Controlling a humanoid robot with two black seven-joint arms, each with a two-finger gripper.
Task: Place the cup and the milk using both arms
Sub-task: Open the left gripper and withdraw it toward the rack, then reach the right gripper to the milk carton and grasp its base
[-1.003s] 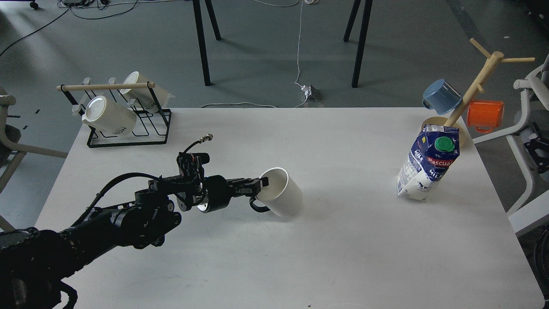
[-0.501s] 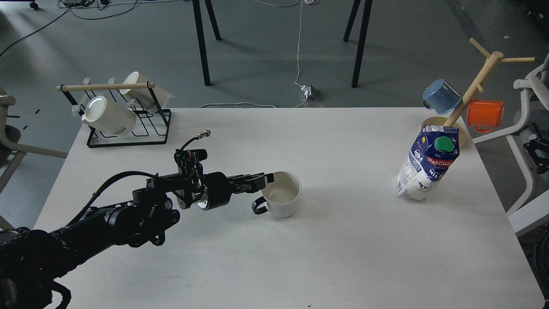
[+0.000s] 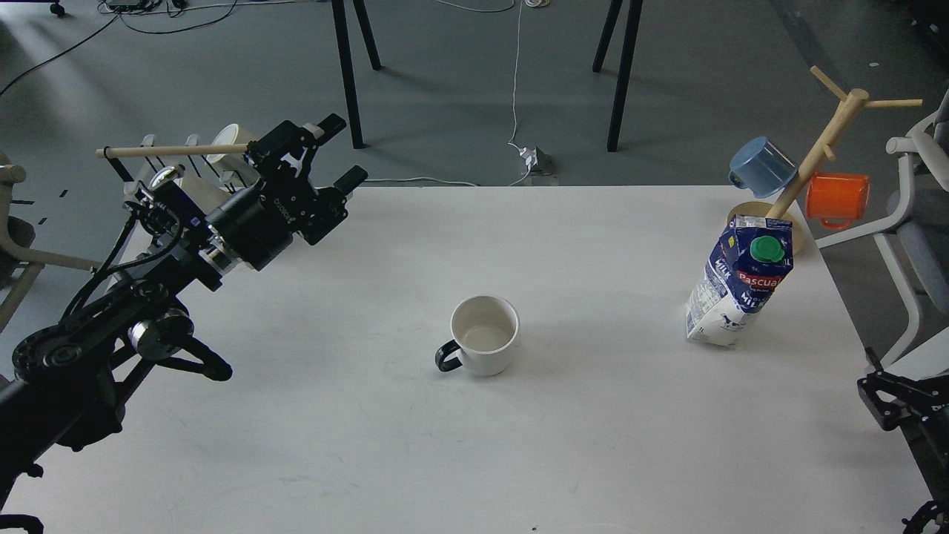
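Note:
A white cup with a black handle stands upright in the middle of the white table. A blue and white milk carton with a green cap stands at the right, in front of a wooden mug tree. My left gripper is open and empty, raised over the table's back left, well away from the cup. Only a dark part of my right arm shows at the lower right edge; its gripper is partly in view.
A black wire rack with white mugs stands at the back left, partly behind my left arm. The wooden mug tree at the back right carries a blue cup and an orange cup. Chairs stand off both table sides.
My left gripper set the cup upright, let go of it, then pulled back and rose to the back left. Part of my right arm came into view at the lower right.

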